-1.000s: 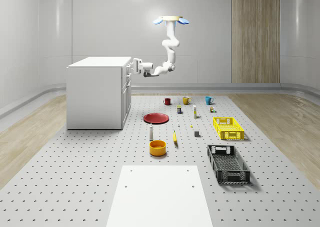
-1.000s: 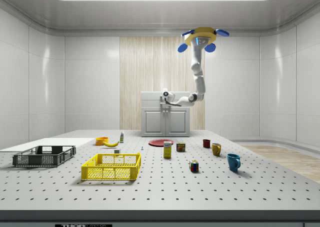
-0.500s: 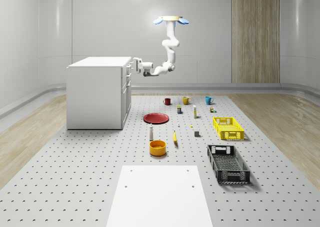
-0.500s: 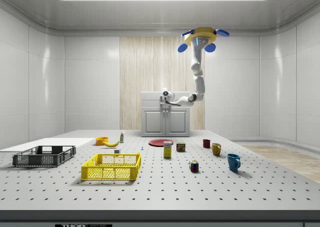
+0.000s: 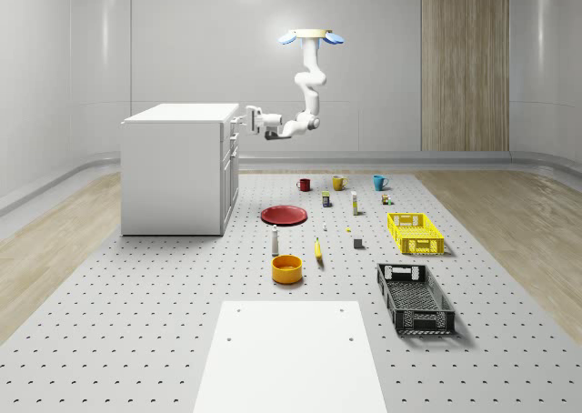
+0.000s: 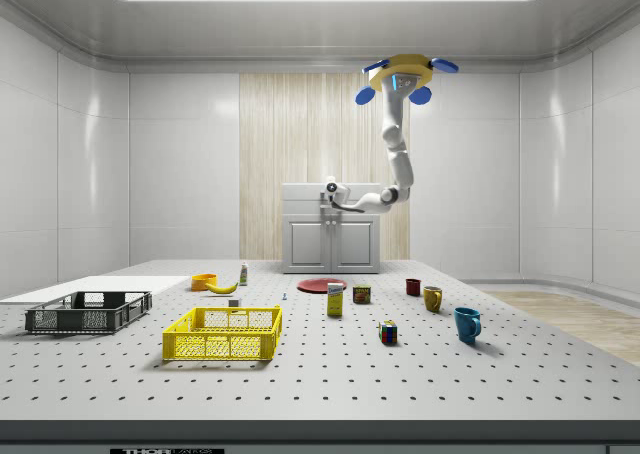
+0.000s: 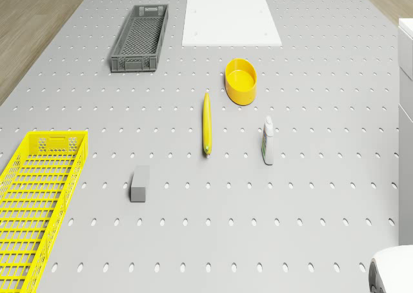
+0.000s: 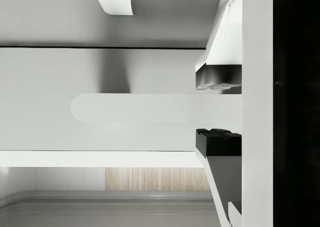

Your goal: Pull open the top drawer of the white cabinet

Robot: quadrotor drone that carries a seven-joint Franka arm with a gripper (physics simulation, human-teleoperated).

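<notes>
Pale-walled room w/ a wood-panel strip at the back; grey perforated tabletop (image 5: pixel 136 322) carries the white cabinet (image 5: pixel 173 172) toward the whole-scene view's left, plus loose items: red plate (image 5: pixel 284 215), orange bowl (image 5: pixel 286 268), banana (image 7: pixel 206 122), yellow crate (image 5: pixel 416 233), dark crate (image 5: pixel 415 297), three mugs further back.

Drone (image 5: pixel 311 37) hovers high over the tabletop, on the drawer-front side of the cabinet and above the mug area, not resting on anything. Arm hangs down, then bends horizontally toward the cabinet front. Gripper (image 5: pixel 245 119) sits at the top edge of that front, level w/ the top drawer (image 5: pixel 234 125), which looks barely open.

Wrist view: drawer handle (image 8: pixel 150 107) is a pale bar running lengthwise across the drawer face. Dark fingertips (image 8: pixel 218 77) sit one on each side of the bar, straddling it near one end. Small gaps seem to show btwn pads and bar, but gripper reads as closed around the handle and already drawing it out.

Key relation: handle lies directly btwn the fingers, its long axis crosswise to their closing direction. My read: next is to keep pulling straight out from the cabinet front, away from the cabinet, toward the whole-scene view's right.
</notes>
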